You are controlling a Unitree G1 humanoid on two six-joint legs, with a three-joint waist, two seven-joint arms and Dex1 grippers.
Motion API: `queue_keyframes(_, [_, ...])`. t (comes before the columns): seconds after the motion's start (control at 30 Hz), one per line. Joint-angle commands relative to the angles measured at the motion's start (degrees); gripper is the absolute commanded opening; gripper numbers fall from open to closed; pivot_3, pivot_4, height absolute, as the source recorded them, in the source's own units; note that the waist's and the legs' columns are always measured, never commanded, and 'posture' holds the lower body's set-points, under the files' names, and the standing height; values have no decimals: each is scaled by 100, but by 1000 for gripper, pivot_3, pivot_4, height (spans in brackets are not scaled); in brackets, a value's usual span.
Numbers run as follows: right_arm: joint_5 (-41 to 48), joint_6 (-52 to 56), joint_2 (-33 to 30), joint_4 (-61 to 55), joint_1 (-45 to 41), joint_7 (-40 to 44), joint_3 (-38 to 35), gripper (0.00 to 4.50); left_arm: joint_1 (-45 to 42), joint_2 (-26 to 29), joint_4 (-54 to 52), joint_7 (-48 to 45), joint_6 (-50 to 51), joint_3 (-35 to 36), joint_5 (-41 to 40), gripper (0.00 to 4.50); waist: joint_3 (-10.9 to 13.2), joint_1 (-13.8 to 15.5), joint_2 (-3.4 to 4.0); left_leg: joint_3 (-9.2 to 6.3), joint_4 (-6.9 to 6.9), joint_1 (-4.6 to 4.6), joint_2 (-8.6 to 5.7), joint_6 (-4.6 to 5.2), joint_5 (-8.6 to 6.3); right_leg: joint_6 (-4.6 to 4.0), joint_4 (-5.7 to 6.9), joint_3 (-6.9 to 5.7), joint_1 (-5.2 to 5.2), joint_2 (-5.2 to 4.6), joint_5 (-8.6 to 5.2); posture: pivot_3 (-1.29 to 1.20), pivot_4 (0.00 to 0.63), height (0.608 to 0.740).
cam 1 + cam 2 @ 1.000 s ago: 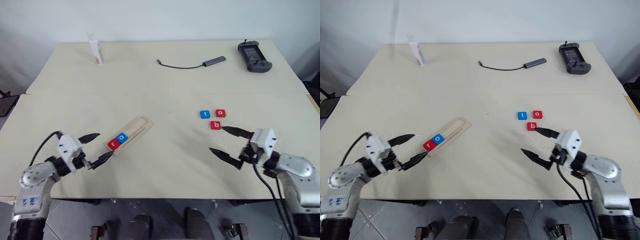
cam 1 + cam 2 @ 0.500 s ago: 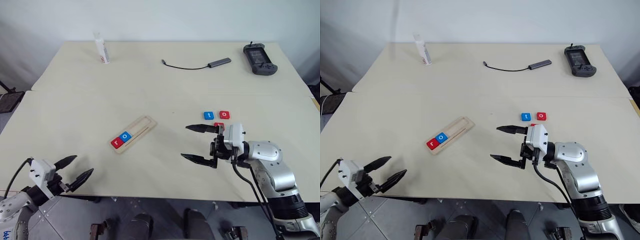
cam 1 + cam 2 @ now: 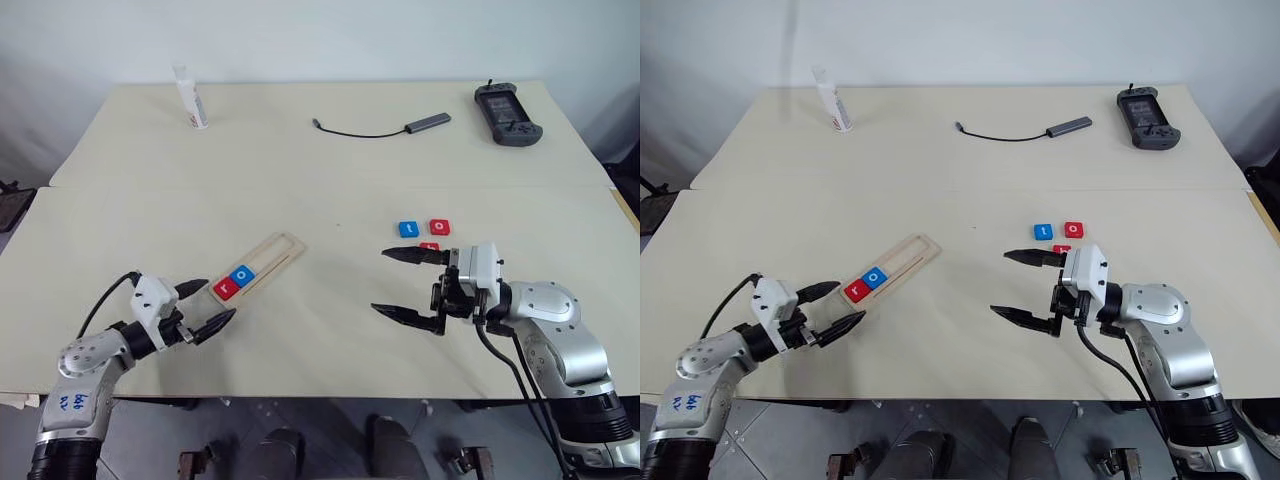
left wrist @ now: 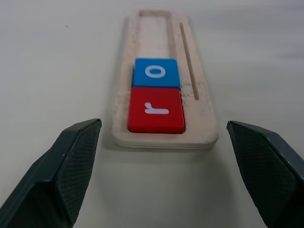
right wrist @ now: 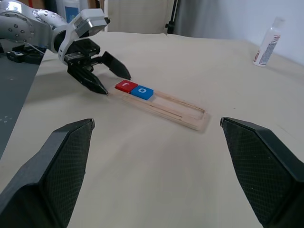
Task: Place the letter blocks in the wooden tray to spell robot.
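While the left claw (image 3: 207,305) hung spread just short of the wooden tray's (image 3: 275,254) near end, red r (image 3: 226,288) and blue o (image 3: 242,274) lay inside; the right claw (image 3: 406,286), spread empty, hovered beside the loose blocks (image 3: 420,229) on the table (image 3: 330,180).

Red block (image 3: 430,246) behind right gripper (image 3: 405,285) mostly hidden, letter unreadable. Print on white bottle (image 3: 191,98) too small to read. Handheld controller (image 3: 506,102) at far table edge: screen detail indistinct. Tray's (image 4: 156,21) far end blurred in left wrist view.
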Motion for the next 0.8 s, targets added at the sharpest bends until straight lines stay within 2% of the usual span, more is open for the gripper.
queue_keyframes(0.03, [65,-21,-32,-274,86,-96,-165,4451,-118,83,165,57,-33,-72,194,4500,0,-2,0,0,0,1,0,0,0,0,-1,0,0,0,0,0,150,740])
queue_keyframes(0.37, [73,3,-44,-382,170,-277,-185,4451,-371,-133,543,118,-59,-420,423,4500,-2,41,3,4,6,16,-2,0,0,0,-3,6,8,-1,0,0,150,740])
queue_keyframes(0.53, [54,-10,-60,-344,124,-310,-209,4500,-395,-89,641,48,-171,-509,440,3408,-3,99,5,12,5,30,-3,0,0,0,-2,14,18,-1,0,0,150,740])
queue_keyframes(0.67, [54,10,-128,-382,223,-366,-298,4500,-536,-131,345,-133,-293,-523,215,3390,-3,104,5,13,4,32,-2,0,0,0,-1,15,19,-1,0,0,150,740])
queue_keyframes(0.8, [76,71,-302,-516,549,-443,-562,4500,-940,-129,-7,-484,-410,-873,235,3390,-2,139,3,11,5,28,-6,2,-1,0,-2,14,18,-2,0,0,150,740])
